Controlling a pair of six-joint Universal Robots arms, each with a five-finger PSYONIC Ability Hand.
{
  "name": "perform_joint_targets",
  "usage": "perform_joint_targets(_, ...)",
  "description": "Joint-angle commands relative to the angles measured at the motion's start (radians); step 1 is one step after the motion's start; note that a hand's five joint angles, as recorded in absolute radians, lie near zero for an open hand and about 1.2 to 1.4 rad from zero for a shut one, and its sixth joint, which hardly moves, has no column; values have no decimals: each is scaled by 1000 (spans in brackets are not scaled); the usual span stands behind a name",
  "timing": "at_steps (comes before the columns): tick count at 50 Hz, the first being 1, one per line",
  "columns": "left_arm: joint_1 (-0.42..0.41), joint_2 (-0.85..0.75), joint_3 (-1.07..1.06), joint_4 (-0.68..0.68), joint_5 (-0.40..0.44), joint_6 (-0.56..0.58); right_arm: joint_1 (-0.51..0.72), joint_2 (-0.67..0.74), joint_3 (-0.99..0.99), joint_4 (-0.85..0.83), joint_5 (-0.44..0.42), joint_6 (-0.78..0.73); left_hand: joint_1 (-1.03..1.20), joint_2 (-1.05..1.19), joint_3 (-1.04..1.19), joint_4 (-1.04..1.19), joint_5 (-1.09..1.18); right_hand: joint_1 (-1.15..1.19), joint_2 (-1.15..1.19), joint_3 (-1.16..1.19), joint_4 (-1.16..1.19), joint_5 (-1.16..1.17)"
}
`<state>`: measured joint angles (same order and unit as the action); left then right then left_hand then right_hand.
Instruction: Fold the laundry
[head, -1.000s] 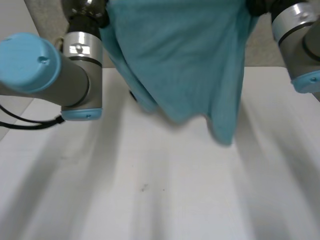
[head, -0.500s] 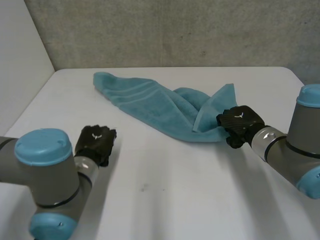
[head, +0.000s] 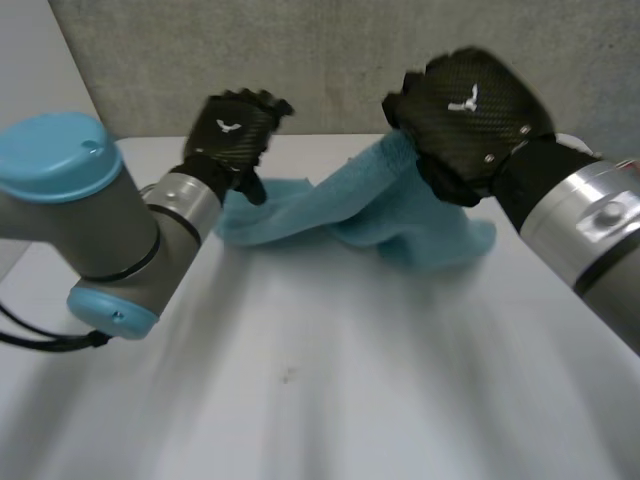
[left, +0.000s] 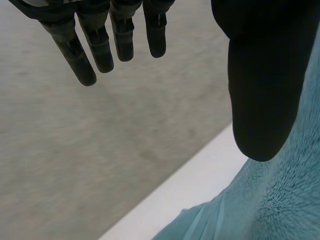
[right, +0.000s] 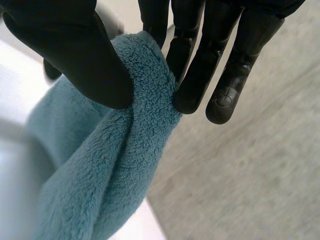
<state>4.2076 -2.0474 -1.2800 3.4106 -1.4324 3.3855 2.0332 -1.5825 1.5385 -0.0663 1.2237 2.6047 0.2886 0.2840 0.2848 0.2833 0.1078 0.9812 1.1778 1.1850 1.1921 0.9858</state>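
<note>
Here, right hand (head: 468, 120) pinches teal towel (head: 300, 215) between thumb and fingers; left hand (head: 232, 135), fingers straight and apart, holds nothing beside it.

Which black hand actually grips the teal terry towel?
The right hand: it pinches the teal terry towel between thumb and fingers. The left hand is open, fingers straight, holding nothing.

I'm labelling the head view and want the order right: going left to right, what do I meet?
In order: left arm's blue cap → left hand → teal towel → right hand → right arm's silver wrist.
</note>
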Motion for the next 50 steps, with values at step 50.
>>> perform_joint_targets(50, -8, -188, 62, -14, 303, -207, -64, -10, -97, -60, 48, 60, -46, -41, -42, -40, -39, 415, 218, 211, 204, 236)
